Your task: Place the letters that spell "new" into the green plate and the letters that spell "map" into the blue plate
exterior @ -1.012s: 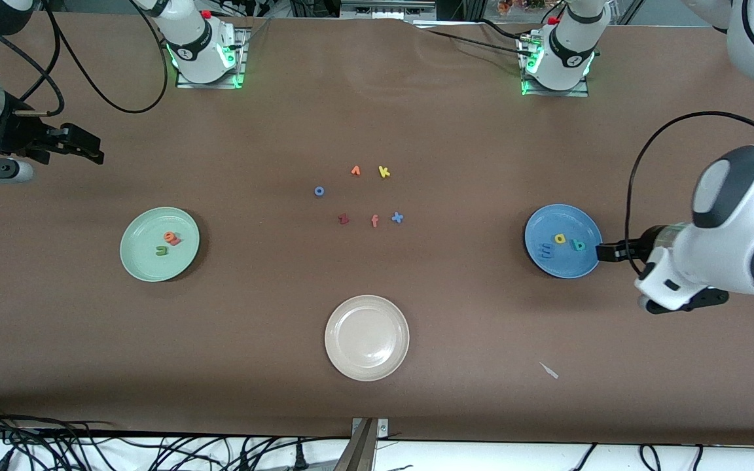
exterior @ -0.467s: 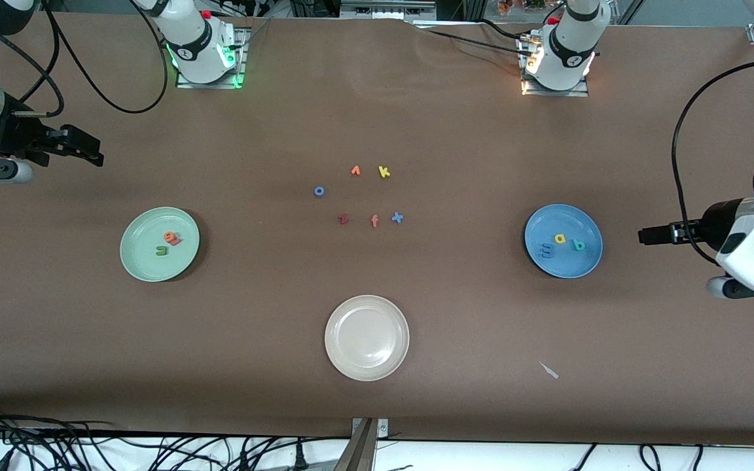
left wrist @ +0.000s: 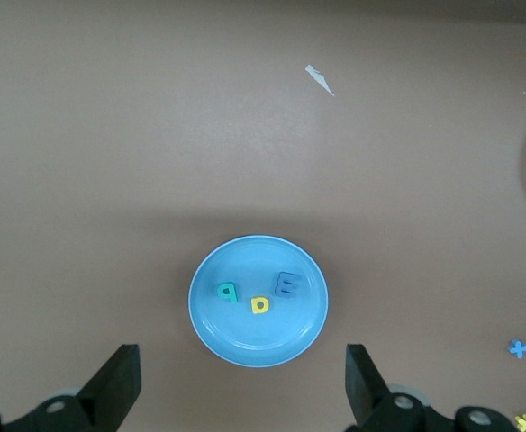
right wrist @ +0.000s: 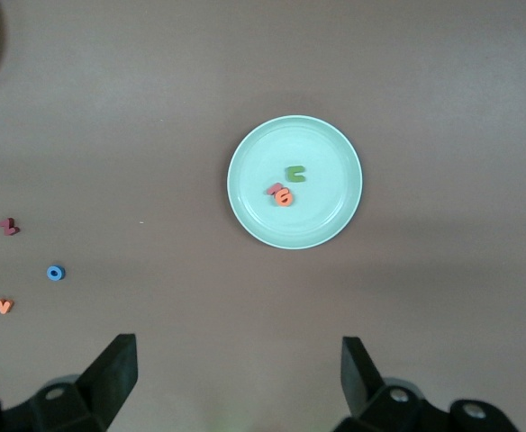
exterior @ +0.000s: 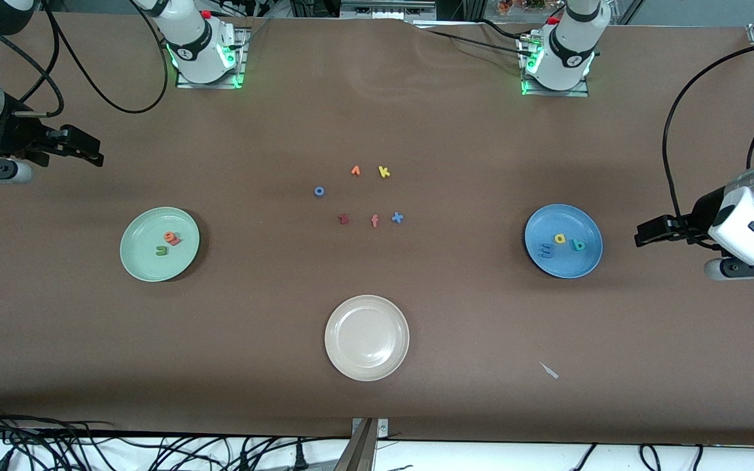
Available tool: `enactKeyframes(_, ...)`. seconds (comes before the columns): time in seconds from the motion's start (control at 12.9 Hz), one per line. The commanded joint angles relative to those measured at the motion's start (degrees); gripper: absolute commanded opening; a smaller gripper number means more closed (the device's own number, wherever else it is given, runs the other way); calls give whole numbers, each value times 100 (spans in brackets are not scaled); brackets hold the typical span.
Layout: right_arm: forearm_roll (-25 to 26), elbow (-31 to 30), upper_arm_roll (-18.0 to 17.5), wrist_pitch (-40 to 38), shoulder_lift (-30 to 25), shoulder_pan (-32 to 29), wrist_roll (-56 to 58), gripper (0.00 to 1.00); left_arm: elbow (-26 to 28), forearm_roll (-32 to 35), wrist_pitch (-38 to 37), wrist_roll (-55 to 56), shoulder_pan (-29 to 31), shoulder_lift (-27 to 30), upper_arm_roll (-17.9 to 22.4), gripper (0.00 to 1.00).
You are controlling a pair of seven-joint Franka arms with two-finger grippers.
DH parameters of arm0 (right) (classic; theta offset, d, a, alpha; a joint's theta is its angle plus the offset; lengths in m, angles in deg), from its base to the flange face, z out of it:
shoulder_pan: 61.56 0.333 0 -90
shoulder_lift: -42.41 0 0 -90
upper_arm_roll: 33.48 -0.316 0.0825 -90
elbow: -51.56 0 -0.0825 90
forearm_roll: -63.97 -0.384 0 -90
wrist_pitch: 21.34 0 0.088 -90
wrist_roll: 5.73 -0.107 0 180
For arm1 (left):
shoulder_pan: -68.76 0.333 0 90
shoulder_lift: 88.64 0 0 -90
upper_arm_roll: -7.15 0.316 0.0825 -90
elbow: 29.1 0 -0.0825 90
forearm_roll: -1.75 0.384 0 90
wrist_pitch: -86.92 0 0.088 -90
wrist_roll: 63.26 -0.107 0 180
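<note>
The table (exterior: 377,118) stretched wide under both arms, and each arm hung at its own end with nothing in its grasp. The left gripper (left wrist: 242,382) stood with its jaws spread wide, up in the air over bare table just off the rim of the blue plate (exterior: 585,261), on the side toward the left arm's end. Held off to the side like that, I judged, it had no more business with the plate. The right gripper (right wrist: 238,378) was spread just as wide and waited over the table at the right arm's end, well apart from the green plate (exterior: 141,261).

The cream-white plate (exterior: 351,360) lay bare, far from both grippers, which suited it, since no word belonged there.

In the blue plate, close to the left gripper, lay the blue "m" (exterior: 546,250), the yellow "a" (exterior: 559,239) and the teal "p" (exterior: 577,245), near one another around the middle. In the green plate lay the green "n" (exterior: 161,250), with the orange "e" (exterior: 169,236) and the salmon-red "w" (exterior: 176,241) touching each other beside it. Both words looked sorted to me.

The leftover letters (exterior: 364,195) sat mid-table, well apart from either gripper, rightly left alone. A small pale scrap (exterior: 549,370) lay nearer the front camera than the blue plate.
</note>
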Motion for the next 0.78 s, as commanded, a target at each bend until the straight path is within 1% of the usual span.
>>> enactKeyframes(0.0, 37, 96, -11, -17, 34, -1, -12, 100, 334, -56, 165, -222, -4, 248, 60, 100)
enactKeyframes(0.23, 37, 96, -11, -17, 34, -1, -12, 100, 343, -65, 121, -406, -4, 248, 60, 100)
enactKeyframes(0.7, 37, 87, -11, -26, 34, -2, -12, 100, 360, -74, -72, -424, -48, 248, 51, 100)
